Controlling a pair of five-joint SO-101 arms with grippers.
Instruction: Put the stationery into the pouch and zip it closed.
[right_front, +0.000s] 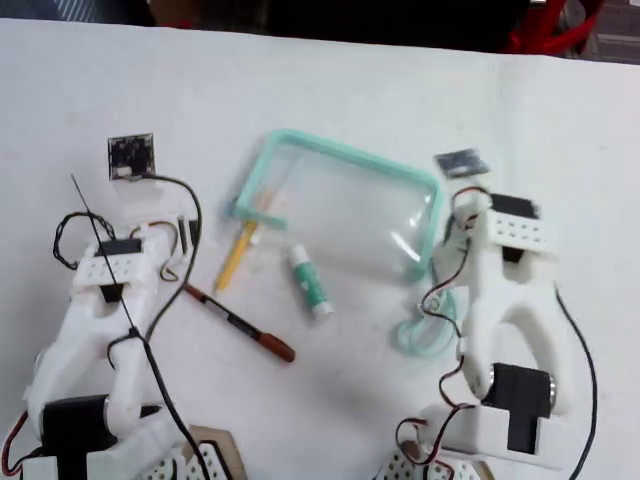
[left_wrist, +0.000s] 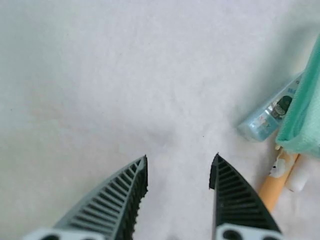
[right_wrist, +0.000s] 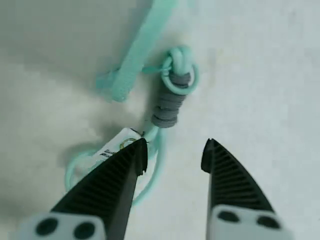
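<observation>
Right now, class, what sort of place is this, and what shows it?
Probably a robotics lab bench: left arm and right arm on a white table, with a pouch, pen and glue stick laid out.

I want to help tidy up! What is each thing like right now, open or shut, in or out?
pouch: lying flat, looks unzipped at one end
pencil: one end under the pouch's edge, rest outside
glue stick: lying outside the pouch
pen: lying outside the pouch
left gripper: open, empty
right gripper: open, empty, over the pouch's cord
</observation>
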